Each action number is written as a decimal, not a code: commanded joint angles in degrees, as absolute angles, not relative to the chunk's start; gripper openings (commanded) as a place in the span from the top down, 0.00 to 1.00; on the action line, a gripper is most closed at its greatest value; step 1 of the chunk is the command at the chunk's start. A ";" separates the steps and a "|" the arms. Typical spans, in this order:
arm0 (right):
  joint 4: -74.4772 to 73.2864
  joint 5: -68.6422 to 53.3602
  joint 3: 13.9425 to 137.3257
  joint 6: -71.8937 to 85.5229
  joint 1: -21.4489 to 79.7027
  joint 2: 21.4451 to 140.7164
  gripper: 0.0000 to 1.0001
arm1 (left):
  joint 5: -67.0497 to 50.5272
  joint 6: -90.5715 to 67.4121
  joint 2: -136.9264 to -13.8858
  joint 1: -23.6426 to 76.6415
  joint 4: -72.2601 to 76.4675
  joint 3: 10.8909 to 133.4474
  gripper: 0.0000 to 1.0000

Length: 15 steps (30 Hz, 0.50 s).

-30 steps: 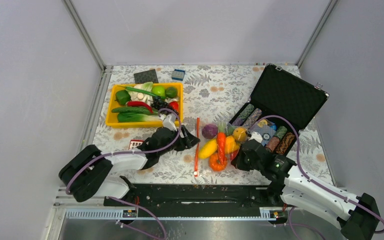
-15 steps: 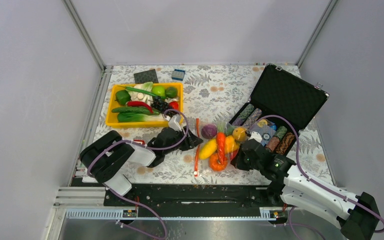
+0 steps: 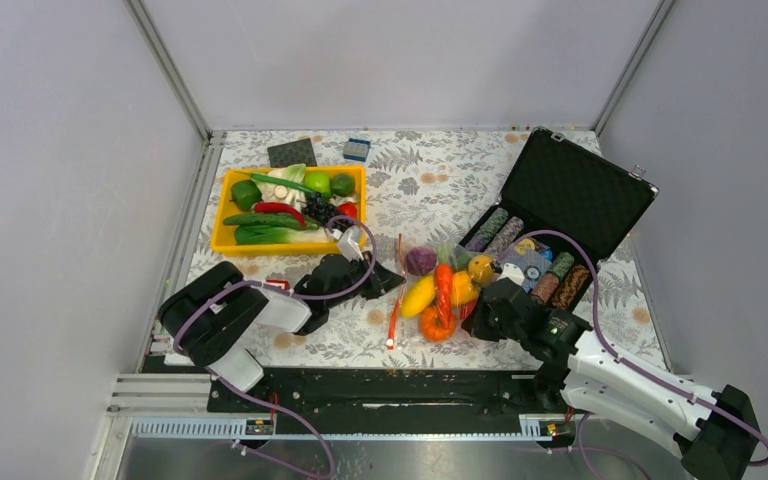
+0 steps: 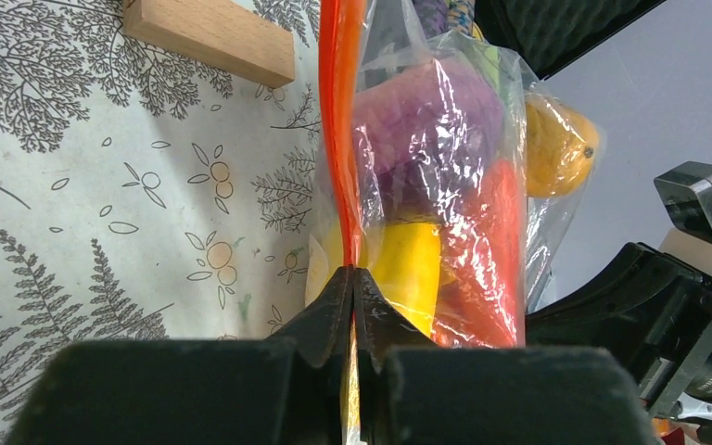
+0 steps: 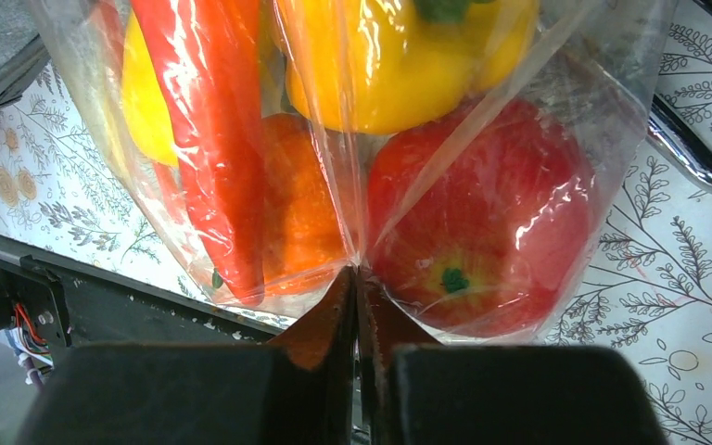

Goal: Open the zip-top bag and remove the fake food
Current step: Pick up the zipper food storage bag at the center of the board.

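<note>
**A:** Top view. Crinkly clear zip-top bag (image 3: 457,262) lies front centre on the leaf-printed counter (image 3: 430,185), between the left pincer (image 3: 394,284) and the right pincer (image 3: 473,318). Where is the food?

**B:** Some glossy plastic fake food (image 3: 436,324) is inside the bag. Yellow plastic tray (image 3: 222,215) of green vegetables back left, open black hard case (image 3: 570,190) back right, both apart from the bag

**A:** Left wrist view. Left pincer jaws are pressed together on the bag's red-orange zip strip (image 4: 343,139), which runs up from the tips. Purple onion (image 4: 431,120) and a yellow piece (image 4: 408,269) show behind the film

**B:** Noted. Pale wooden block (image 4: 209,42) on the counter, left of the strip and apart from it

**A:** Right wrist view. Right pincer jaws are closed, nipping a fold of the clear film between the orange pumpkin (image 5: 301,213) and the red apple (image 5: 482,232)

**B:** Yellow bell pepper (image 5: 399,65) above the apple, orange carrot (image 5: 209,139) further left, all under plastic. Whether the zip is parted anywhere, cannot tell
</note>
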<state>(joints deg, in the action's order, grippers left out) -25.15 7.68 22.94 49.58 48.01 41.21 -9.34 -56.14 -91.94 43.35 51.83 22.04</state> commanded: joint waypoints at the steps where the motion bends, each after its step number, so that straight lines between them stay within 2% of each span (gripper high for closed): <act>1: -29.26 10.14 23.32 48.91 48.25 40.23 0.91 | -10.31 -54.65 -86.10 43.56 49.86 22.67 1.00; 8: -31.21 12.61 25.89 43.51 48.25 35.01 0.64 | -3.74 -48.69 -72.19 43.72 28.24 24.82 1.00; 15: -27.70 7.74 27.07 35.02 48.25 30.69 0.34 | -0.23 -46.41 -63.34 43.85 15.35 26.23 1.00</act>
